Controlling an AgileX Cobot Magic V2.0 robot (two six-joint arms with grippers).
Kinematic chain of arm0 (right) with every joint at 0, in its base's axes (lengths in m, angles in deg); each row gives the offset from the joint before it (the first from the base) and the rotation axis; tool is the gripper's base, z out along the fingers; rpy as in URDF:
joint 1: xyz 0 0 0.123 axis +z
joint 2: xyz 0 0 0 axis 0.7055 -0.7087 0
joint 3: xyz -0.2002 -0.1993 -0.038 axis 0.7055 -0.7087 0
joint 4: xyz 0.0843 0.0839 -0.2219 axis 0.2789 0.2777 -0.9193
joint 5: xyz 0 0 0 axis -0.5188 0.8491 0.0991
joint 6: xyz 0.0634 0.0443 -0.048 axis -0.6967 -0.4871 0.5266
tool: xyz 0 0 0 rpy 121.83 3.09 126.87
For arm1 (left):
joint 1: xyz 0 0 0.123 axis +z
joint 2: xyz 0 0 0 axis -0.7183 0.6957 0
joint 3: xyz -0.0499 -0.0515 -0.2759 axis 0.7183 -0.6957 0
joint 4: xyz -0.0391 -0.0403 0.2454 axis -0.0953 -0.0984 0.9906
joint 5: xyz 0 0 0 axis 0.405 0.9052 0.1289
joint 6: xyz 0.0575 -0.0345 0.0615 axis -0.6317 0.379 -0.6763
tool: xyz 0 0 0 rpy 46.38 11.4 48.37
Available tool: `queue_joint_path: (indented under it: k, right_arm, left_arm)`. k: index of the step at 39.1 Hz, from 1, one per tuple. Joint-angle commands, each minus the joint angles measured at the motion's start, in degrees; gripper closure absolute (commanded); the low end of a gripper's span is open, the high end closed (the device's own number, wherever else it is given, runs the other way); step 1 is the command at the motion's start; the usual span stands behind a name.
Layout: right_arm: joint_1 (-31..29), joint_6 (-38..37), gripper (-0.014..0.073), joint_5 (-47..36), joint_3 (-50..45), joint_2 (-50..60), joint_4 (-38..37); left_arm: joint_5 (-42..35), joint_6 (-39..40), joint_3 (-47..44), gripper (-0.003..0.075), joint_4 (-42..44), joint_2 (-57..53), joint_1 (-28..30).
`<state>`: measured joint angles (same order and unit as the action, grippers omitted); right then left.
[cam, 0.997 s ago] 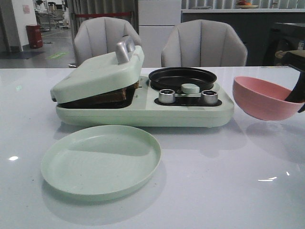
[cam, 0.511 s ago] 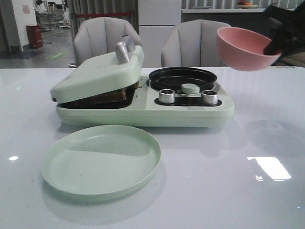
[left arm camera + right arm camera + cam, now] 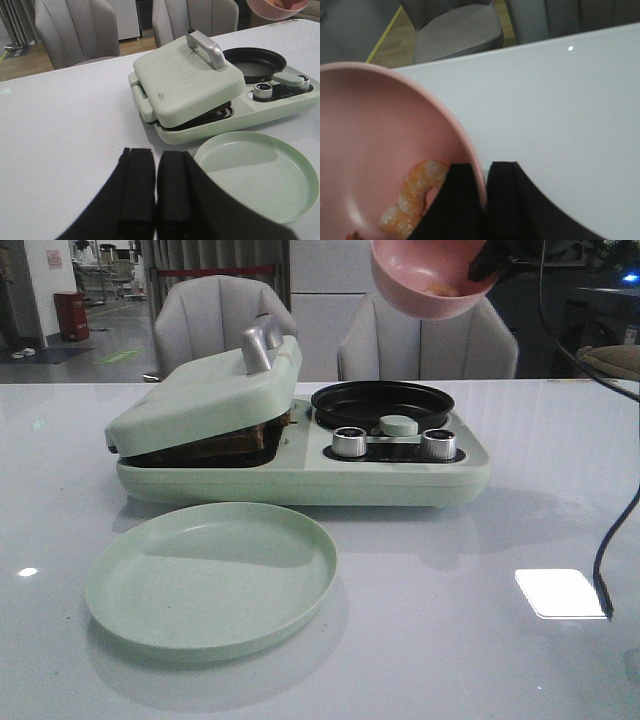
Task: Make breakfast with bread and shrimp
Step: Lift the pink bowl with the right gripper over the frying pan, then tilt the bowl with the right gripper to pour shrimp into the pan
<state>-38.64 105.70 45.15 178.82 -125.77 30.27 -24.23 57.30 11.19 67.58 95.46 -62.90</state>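
**Shrimp bowl approaching frying pan**

Rising leftward since earlier, the shallow pink plastic bowl (image 3: pixel 425 278) is carrying pale orange shrimp (image 3: pixel 415 192). Left gripper (image 3: pixel 150 187) is idling, jaws together, empty. Bread (image 3: pixel 228 445) is sitting inside the mint-green sandwich press (image 3: pixel 300 475). Right gripper (image 3: pixel 482 200) is pinching the rim; tip slowly over the round black pan (image 3: pixel 382 403).

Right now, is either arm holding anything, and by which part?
The right tool pinches the pink bowl by its rim, one finger inside, one outside, with shrimp in it. The left tool is shut on nothing.
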Motion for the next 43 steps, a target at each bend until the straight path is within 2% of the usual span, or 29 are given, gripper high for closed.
queue_joint_path:
  k: [1,13,21,30,37,40,43]
  right_arm:
    - [1.54,0.81,0.0456,-9.6,2.1,1.95,-0.46]
    - [6.22,0.81,0.0456,-25.78,1.15,-2.12,-9.62]
    - [8.94,0.67,0.0456,-44.03,-5.79,-2.36,-14.95]
    - [9.52,-6.46,0.0456,-64.94,-14.11,-3.84,-28.66]
    - [9.52,-6.28,0.0456,-78.54,-16.69,-7.13,-43.74]
    - [9.52,-4.7,0.0456,-83.23,-16.73,-9.15,-47.29]
    - [9.52,-1.33,0.0456,-83.95,-16.48,-10.57,-48.11]
  left_arm:
    - [-4.79,0.64,1.56,0.0606,-0.56,0.49,-0.25]
    - [-4.79,0.64,1.56,0.0606,-0.56,0.49,-0.25]
    - [-4.79,0.64,1.56,0.0606,-0.56,0.49,-0.25]
    - [-4.79,0.64,1.56,0.0606,-0.56,0.49,-0.25]
    - [-4.79,0.64,1.56,0.0606,-0.56,0.49,-0.25]
    - [-4.79,0.64,1.56,0.0606,-0.56,0.49,-0.25]
    - [-4.79,0.64,1.56,0.0606,-0.56,0.49,-0.25]
